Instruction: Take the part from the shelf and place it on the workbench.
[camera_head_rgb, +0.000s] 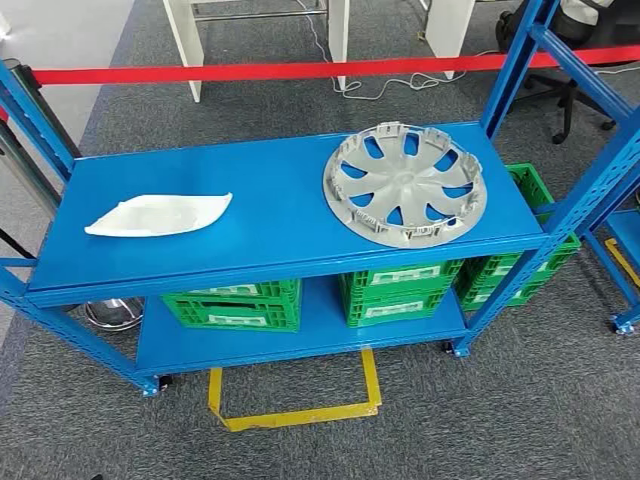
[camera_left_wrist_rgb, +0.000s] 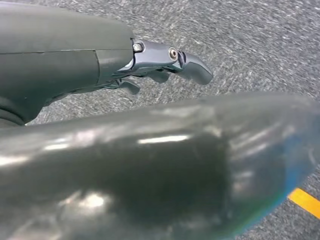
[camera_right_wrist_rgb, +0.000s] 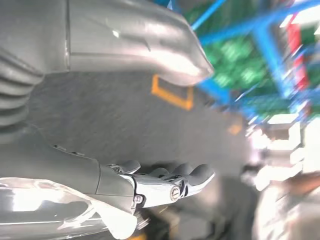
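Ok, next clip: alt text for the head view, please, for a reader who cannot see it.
A silver wheel cover lies flat on the right of a blue shelf's top level, and a white curved part lies on the left. Green crates sit on the level below.

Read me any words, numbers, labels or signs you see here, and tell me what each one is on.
None can be read.
Green crates under the blue shelf: pale label panels, too small to read.
Silver wheel cover: no readable marking.
White part: no visible text.
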